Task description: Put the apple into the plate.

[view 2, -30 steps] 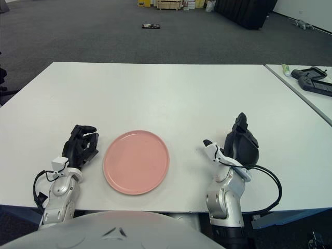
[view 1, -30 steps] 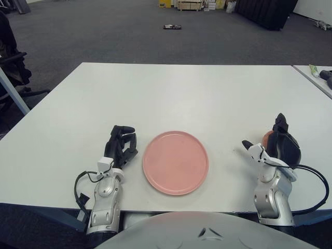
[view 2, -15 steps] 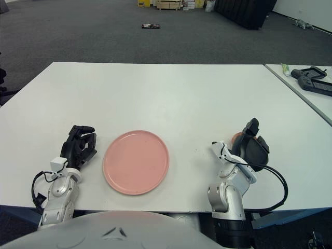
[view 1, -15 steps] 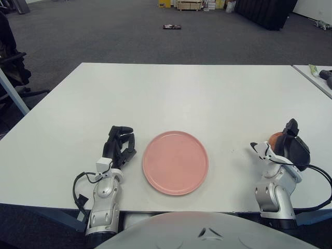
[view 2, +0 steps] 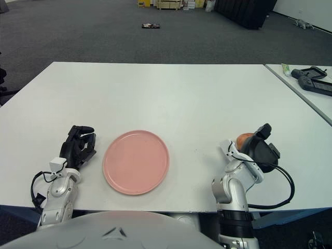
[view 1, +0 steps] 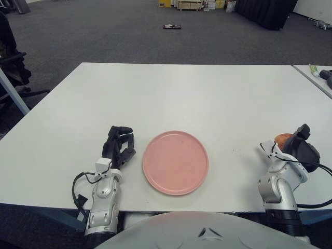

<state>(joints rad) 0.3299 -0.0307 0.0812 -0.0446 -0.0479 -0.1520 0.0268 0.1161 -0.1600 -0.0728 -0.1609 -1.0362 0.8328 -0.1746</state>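
Both forearms are silver-grey metal cylinders with rounded joints. The black three-fingered left hand [view 1: 119,147], lower left of the frame, carries a small white block at the wrist and a looping black cable. The black-shelled right hand [view 2: 258,149], lower right, has white wrist plates and a thick black cable.

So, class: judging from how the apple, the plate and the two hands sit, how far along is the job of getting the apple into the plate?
Done: nothing yet; the pink plate holds nothing. In hand: the right hand is beside the apple, right of the plate; whether it grips the apple cannot be told. The left hand shows just left of the plate, fingers curled, holding nothing. Left: grasp, carry across, set the apple in the plate.
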